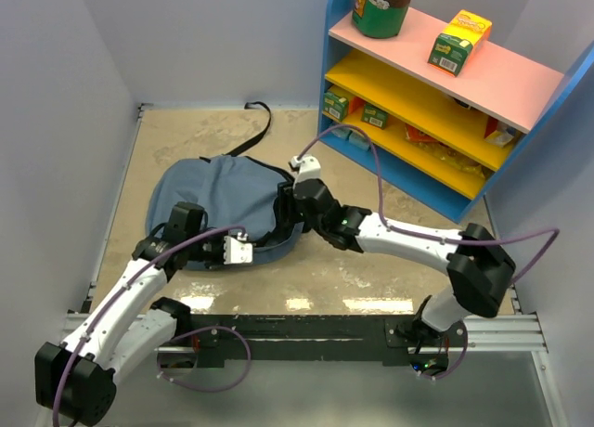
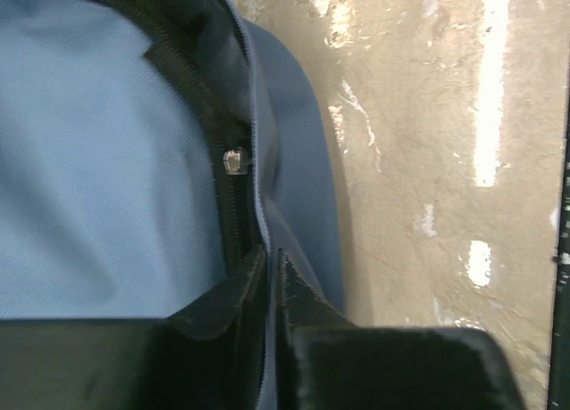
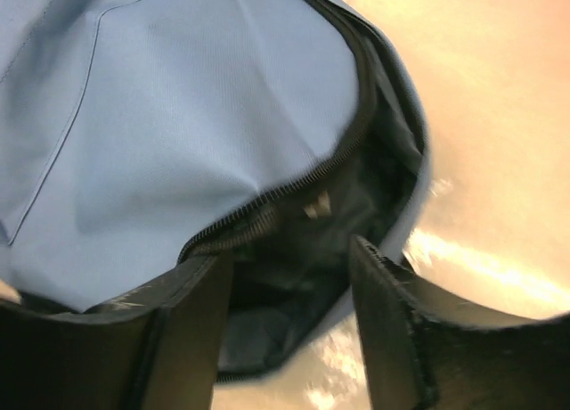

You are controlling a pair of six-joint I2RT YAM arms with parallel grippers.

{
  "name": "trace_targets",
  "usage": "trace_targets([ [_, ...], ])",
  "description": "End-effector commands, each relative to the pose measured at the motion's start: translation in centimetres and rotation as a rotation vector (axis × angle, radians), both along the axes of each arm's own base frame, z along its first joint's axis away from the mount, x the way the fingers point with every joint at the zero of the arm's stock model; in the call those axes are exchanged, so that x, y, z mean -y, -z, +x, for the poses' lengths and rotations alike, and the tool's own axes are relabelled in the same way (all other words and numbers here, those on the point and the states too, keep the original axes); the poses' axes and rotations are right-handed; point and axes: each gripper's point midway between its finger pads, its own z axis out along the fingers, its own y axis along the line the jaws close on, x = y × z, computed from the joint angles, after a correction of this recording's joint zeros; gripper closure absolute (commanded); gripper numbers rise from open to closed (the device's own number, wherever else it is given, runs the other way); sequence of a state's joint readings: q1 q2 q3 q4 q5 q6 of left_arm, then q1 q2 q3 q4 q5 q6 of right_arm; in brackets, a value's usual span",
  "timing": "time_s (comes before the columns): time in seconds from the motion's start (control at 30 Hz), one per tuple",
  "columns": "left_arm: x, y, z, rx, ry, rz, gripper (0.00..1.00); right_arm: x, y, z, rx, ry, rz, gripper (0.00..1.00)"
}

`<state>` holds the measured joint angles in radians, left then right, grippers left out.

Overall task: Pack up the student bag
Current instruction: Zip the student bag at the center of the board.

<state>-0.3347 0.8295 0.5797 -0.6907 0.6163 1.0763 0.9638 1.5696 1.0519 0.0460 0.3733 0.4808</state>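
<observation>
From above, you see the student bag (image 1: 218,200) lying flat on the table (image 1: 371,278), to the left of the shelf (image 1: 436,102). Your left wrist view shows the left gripper (image 2: 272,267) pinched onto the bag's zippered rim. Your right wrist view shows the right gripper (image 3: 289,258) with its jaws spread apart, the bag's open mouth lying between them.

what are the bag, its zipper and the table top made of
The student bag looks like soft woven fabric, matte slate-blue: fine weave and slack folds show. Its zipper has black teeth, likely plastic, with a small shiny pull, probably metal. The table top is hard, glossy, mottled beige; light reflects in it. Laminate or stone, cannot tell.
</observation>
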Motion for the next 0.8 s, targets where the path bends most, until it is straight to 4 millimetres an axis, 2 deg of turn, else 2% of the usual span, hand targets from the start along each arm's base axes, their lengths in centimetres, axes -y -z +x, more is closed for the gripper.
trace_targets([
  [0.0,0.1,0.3,1.3,0.030,-0.074,-0.028,0.94,3.0,-4.1,-0.6,0.082,0.075,0.097,0.37],
  [0.07,0.0,0.3,1.6,0.037,-0.088,-0.031,1.00,4.6,-5.3,-1.0,0.097,0.118,0.115,0.35],
  [0.17,0.0,0.4,1.7,0.036,-0.094,-0.034,1.00,6.3,-6.8,-2.3,0.105,0.133,0.175,0.33],
  [0.23,0.1,0.2,1.8,0.036,-0.104,-0.040,1.00,6.7,-7.2,-3.4,0.086,0.121,0.226,0.32],
  [0.27,0.1,0.2,1.7,0.035,-0.102,-0.040,1.00,6.4,-6.4,-4.4,0.056,0.076,0.240,0.32],
  [0.3,0.1,0.2,1.7,0.035,-0.100,-0.043,1.00,6.0,-7.2,-5.1,0.051,0.054,0.298,0.31],
  [0.33,0.1,0.2,1.7,0.037,-0.100,-0.044,1.00,4.8,-7.0,-6.6,0.034,0.001,0.319,0.31],
  [0.4,0.2,0.0,1.9,0.044,-0.104,-0.049,1.00,2.7,-5.4,-8.6,-0.020,-0.074,0.332,0.31],
  [0.43,0.2,-0.2,2.0,0.049,-0.104,-0.052,1.00,1.4,-4.7,-10.2,-0.046,-0.125,0.327,0.31],
  [0.5,0.3,-0.3,1.9,0.049,-0.104,-0.054,1.00,-0.6,-4.2,-12.0,-0.086,-0.195,0.369,0.31],
  [0.53,0.2,-0.3,2.0,0.049,-0.105,-0.054,1.00,-1.6,-3.1,-12.7,-0.115,-0.224,0.368,0.31],
  [0.63,0.3,-0.5,1.9,0.045,-0.104,-0.056,1.00,-2.7,-1.8,-13.2,-0.162,-0.240,0.404,0.32],
  [0.77,0.3,-0.7,1.8,0.046,-0.101,-0.060,1.00,-3.7,-1.3,-13.1,-0.191,-0.238,0.408,0.33],
])
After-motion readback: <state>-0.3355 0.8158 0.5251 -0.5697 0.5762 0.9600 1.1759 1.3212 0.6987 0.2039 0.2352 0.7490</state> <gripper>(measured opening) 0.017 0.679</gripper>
